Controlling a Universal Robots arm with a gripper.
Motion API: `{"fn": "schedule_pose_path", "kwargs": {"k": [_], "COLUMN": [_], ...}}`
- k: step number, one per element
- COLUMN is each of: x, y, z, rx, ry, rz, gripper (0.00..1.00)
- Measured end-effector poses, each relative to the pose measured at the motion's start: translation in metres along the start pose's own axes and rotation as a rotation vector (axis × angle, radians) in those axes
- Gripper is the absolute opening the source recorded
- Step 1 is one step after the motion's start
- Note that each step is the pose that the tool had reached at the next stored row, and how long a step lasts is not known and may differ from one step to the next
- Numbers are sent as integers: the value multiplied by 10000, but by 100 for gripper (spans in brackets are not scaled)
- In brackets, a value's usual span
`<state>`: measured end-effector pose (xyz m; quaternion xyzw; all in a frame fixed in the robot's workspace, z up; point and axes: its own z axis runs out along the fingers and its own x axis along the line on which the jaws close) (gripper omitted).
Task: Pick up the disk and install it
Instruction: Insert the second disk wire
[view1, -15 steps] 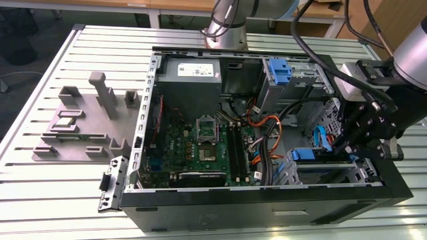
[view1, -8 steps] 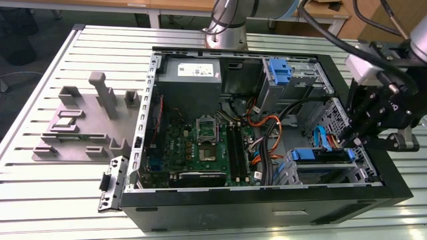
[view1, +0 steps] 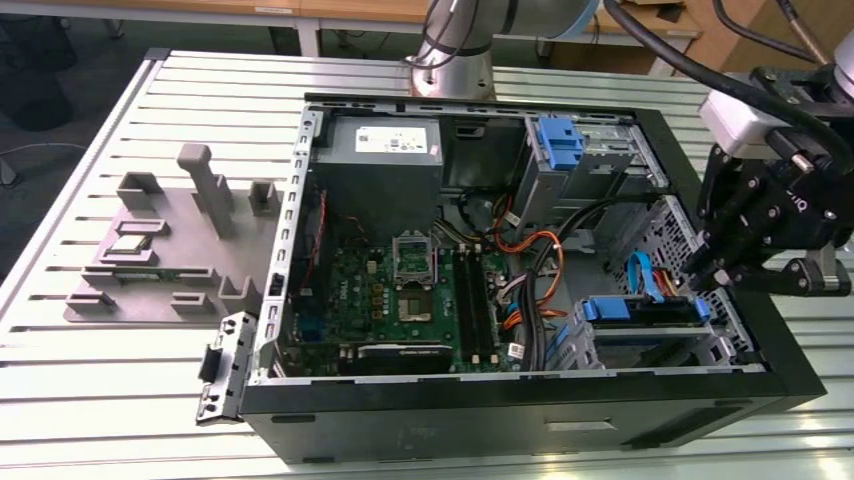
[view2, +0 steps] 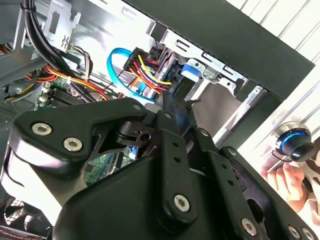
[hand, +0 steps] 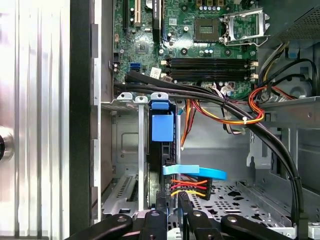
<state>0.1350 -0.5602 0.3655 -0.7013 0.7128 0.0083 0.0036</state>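
1 disk (view1: 643, 311) edge-up in its bay, apparently lengthwise along the case wall; tool (view1: 705, 277) state unclear.

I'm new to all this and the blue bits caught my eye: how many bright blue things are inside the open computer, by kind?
Upright blue bracket: 1
Blue-framed disk: 1
Blue cable: 1
Total: 3

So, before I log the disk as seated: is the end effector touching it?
Cannot tell. In the first wrist view the end effector sits by the disk, any gap hidden.
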Motion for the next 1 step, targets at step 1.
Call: {"fn": "schedule_pose_path", "kwargs": {"k": [1], "x": [0], "y": [0], "z": [0], "rx": [0], "ry": [0], "rz": [0], "gripper": [24]}}
